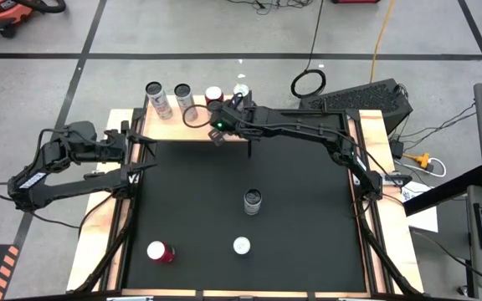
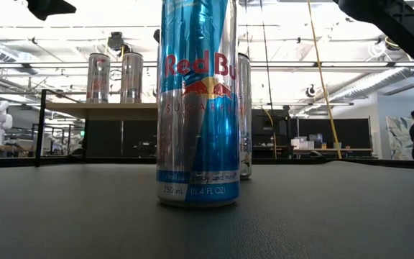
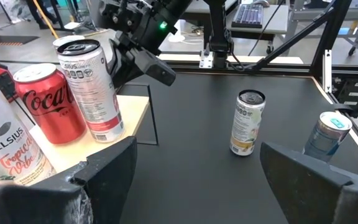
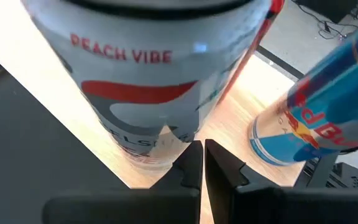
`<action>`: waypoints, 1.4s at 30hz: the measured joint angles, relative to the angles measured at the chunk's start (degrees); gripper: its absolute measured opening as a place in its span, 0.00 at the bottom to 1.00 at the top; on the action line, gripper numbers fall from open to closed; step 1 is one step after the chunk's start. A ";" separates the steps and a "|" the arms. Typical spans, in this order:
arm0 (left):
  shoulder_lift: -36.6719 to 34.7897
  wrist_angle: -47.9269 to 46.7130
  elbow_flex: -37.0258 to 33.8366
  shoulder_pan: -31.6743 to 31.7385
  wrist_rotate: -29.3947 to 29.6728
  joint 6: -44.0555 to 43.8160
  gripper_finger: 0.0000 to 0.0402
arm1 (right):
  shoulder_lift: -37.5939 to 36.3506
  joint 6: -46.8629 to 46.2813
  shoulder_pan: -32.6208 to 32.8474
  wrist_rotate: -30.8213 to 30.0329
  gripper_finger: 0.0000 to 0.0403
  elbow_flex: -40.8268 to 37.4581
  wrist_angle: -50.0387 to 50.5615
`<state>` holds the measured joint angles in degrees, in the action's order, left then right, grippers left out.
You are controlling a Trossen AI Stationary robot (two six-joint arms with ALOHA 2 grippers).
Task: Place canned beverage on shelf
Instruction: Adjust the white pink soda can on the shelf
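Right hand (image 1: pixel 217 127) fingers together, empty, over the shelf (image 1: pixel 167 128) near its cans. Left hand (image 1: pixel 145 150) fingers apart, empty, just off the shelf's left end. Four cans stand on the shelf; three more on the black worktop (image 1: pixel 308 234): Red Bull can (image 1: pixel 241 245), grey can (image 1: pixel 253 201), red can (image 1: pixel 159 251).

In the low view the Red Bull can (image 2: pixel 196 108) is cut off at the top, and it hides most of the can (image 2: pixel 245 115) behind it. I cannot read the small labels of the cans on the shelf (image 1: pixel 167 125) from above.
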<state>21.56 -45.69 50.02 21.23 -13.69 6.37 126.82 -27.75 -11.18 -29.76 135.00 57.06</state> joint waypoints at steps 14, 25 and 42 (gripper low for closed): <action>0.00 -0.26 0.00 0.00 0.02 0.04 0.85 | 0.61 0.60 0.02 3.25 0.00 0.00 -7.63; 0.00 -1.27 -0.02 0.00 0.60 0.09 0.85 | 3.04 3.15 0.18 7.55 0.00 -0.04 -10.87; 0.02 -1.40 -0.04 0.00 0.68 0.07 0.85 | 2.91 1.62 -0.67 4.08 0.00 -0.04 -12.35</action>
<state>21.58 -47.09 49.98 21.23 -13.02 6.44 129.73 -26.12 -11.85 -25.67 134.96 44.71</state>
